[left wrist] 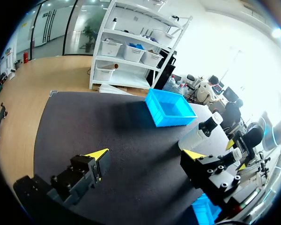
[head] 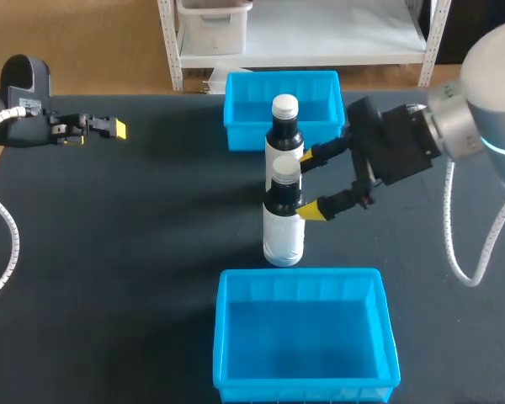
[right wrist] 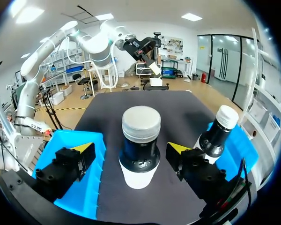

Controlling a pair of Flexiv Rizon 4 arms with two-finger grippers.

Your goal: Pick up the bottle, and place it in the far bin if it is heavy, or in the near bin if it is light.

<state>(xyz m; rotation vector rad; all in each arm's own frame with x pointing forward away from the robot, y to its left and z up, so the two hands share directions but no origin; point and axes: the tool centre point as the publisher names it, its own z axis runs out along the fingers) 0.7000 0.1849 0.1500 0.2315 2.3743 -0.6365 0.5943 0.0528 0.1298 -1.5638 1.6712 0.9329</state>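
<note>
Near the middle of the frame, the nearer bottle (head: 284,220) stood upright on the dark table (head: 135,252), white-capped, with a black upper body and white lower body. It was just above the near bin (head: 303,282), which filled the lower middle. A second bottle (head: 285,135) of the same kind stood right behind it, in front of the far bin (head: 236,118) at the upper middle. The right gripper (head: 311,183) came in from the right, its yellow-tipped fingers spread apart. In its wrist view the nearer bottle sat between them with a gap on each side. The left gripper (head: 109,128) hung at the upper left, well apart from everything, fingers wide apart and holding nothing.
</note>
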